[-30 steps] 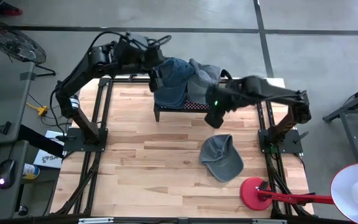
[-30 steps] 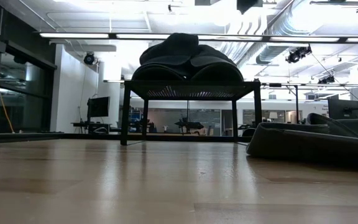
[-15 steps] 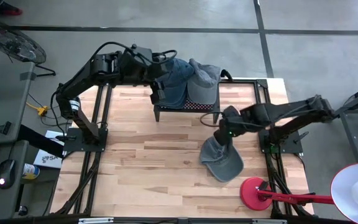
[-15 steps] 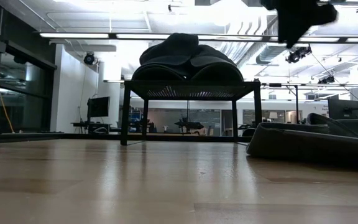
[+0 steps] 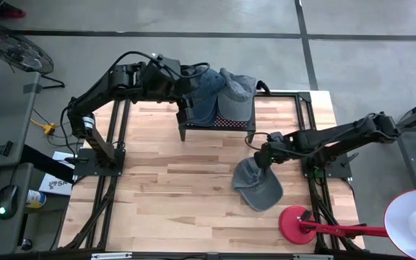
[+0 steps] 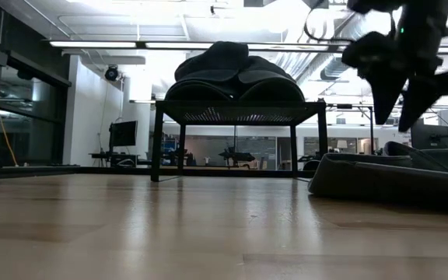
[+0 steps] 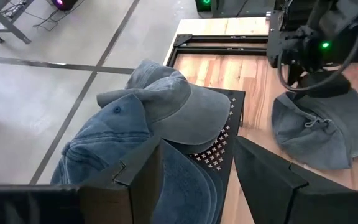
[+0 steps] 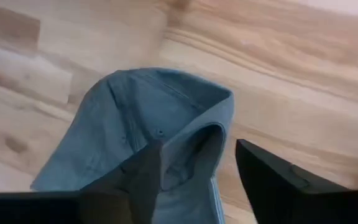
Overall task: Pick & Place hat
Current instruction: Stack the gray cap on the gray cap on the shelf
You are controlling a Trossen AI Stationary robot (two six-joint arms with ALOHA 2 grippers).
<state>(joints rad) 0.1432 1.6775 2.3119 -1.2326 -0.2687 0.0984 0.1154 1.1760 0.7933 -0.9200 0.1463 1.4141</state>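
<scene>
The right gripper (image 5: 261, 160) is dropping from beside the black rack (image 5: 217, 125) at the table's (image 5: 157, 188) far edge toward the grey hat (image 5: 257, 184) lying near the right edge, its fingers spread just above the hat's far side. The left gripper (image 5: 186, 108) is shifting slightly over the caps (image 5: 219, 94) piled on the rack.

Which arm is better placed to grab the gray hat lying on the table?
The right. Its tool hangs open just above the edge of the gray hat on the table, fingers pointing down at it. The left tool is open over the hats on the black stand, farther away.
</scene>
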